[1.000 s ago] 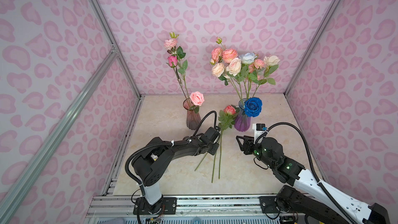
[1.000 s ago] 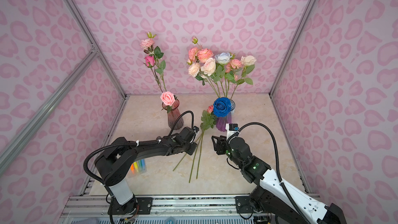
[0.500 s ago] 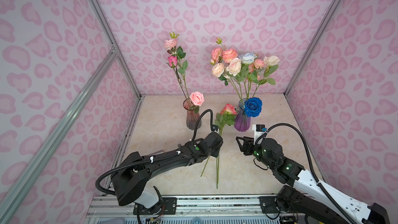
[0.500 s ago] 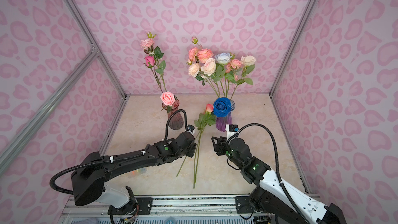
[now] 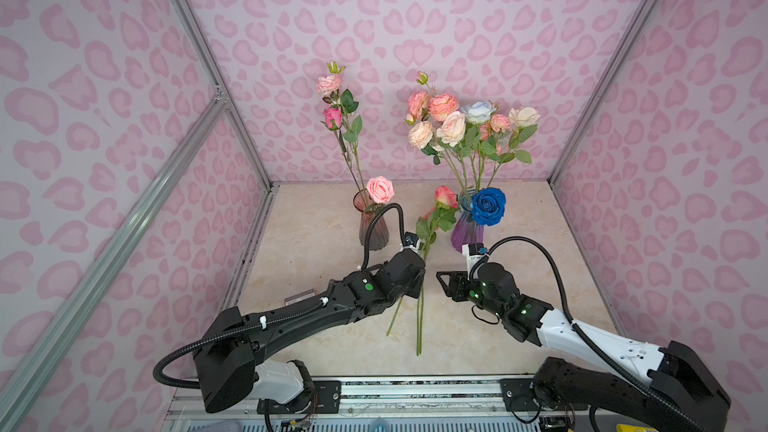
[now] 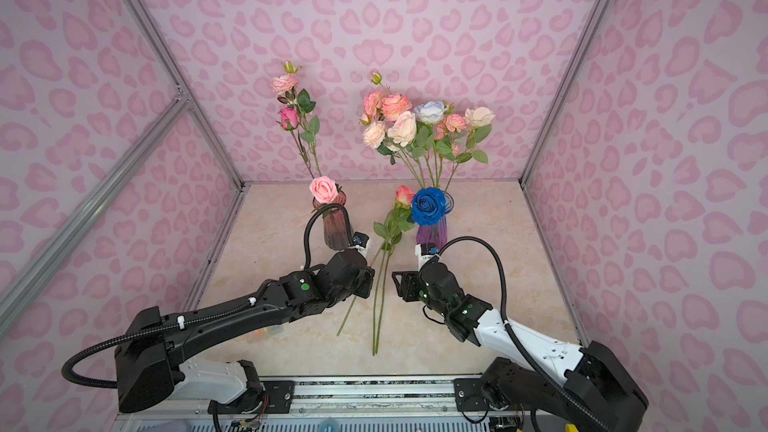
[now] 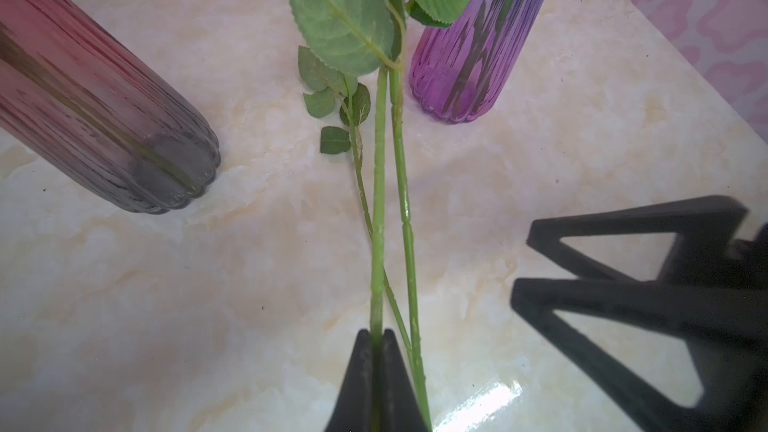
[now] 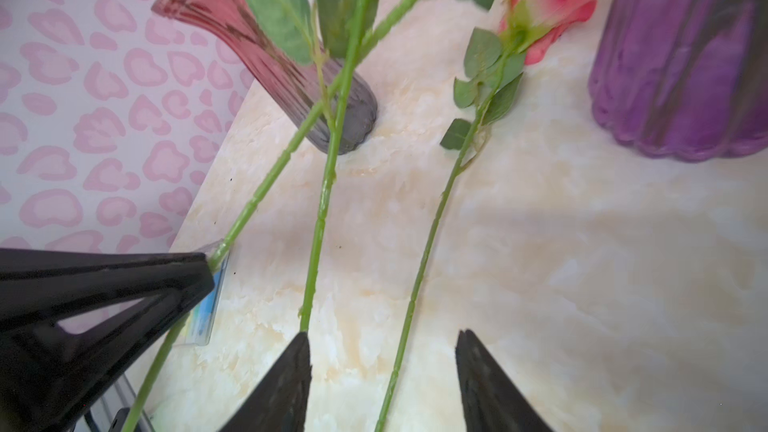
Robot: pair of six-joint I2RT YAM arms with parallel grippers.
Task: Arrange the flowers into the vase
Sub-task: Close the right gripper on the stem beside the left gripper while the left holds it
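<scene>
Green and long, the held flower (image 5: 445,196) slanted in both top views, pink head just beside the purple vase (image 5: 462,232), cut end well away from it. In the left wrist view the left gripper (image 7: 377,340) pinched that stem tight, and it pointed at the vase. In the right wrist view the right gripper (image 8: 382,338) stood spread and empty, a loose rose (image 8: 544,6) lying near the vase. I guessed this was the pick-up step; next the stem needed tipping upright, cut end down into the vase.
</scene>
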